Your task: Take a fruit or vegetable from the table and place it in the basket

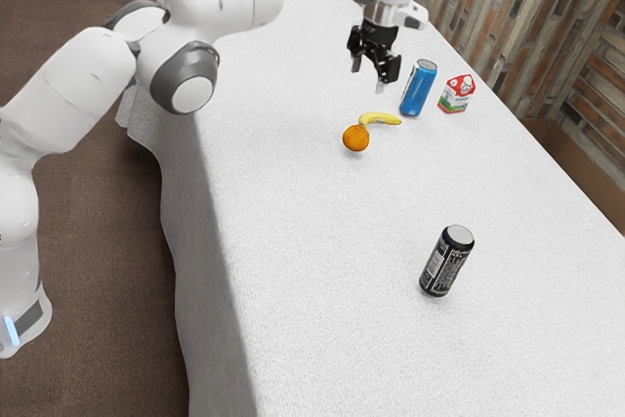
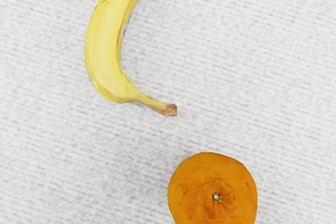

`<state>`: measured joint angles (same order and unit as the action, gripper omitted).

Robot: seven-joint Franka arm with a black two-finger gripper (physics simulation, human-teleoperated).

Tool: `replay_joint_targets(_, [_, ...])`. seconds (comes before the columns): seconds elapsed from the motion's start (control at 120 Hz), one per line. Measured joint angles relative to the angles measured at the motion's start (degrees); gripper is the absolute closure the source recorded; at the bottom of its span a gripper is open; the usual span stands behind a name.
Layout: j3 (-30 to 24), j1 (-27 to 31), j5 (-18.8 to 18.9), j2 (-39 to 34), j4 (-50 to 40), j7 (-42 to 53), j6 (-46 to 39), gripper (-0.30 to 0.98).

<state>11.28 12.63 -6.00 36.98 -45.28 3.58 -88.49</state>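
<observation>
Gripper (image 1: 368,75) released, fingers apart, above table (image 1: 312,241), banana (image 2: 105,45) and orange (image 2: 210,187) below with a narrow gap between, wide white stretch from orange to black can (image 1: 447,261), blue can (image 1: 418,88) and carton (image 1: 456,94) toward the exterior view's right edge of the table.

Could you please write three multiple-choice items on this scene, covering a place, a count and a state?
1. What lies nearest the orange?
A) the carton
B) the banana
C) the black can

2. How many cans stand on the table?
A) two
B) three
C) four

3. How is the gripper?
A) shut on the orange
B) shut on the banana
C) open

Key:
1 B: the wrist view shows the banana's stem end pointing toward the orange, a small gap between them.
2 A: one blue can and one black can.
3 C: its fingers stand apart with nothing between them.
</observation>
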Motion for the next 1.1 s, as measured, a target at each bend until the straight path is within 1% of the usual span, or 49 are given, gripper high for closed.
replay_joint_targets(0.1, [-0.6, 1.4, -1.3, 4.2, 1.1, 0.1, 0.8, 0.0])
replay_joint_targets(0.283, [-0.9, 1.4, -2.0, 6.7, 0.1, 0.3, 1.7, 0.0])
replay_joint_targets(0.65, [-0.7, -0.3, -2.1, 5.7, -3.8, 0.3, 2.0, 0.0])
replay_joint_targets(0.717, [-0.6, -0.9, -2.1, 4.0, -8.5, 0.4, -0.1, 0.0])
replay_joint_targets(0.783, [-0.4, -1.1, -2.1, 3.4, -10.5, 0.4, -1.9, 0.0])
replay_joint_targets(1.1, [-0.6, -1.7, -2.0, 4.7, -11.5, 0.6, -6.2, 0.0])
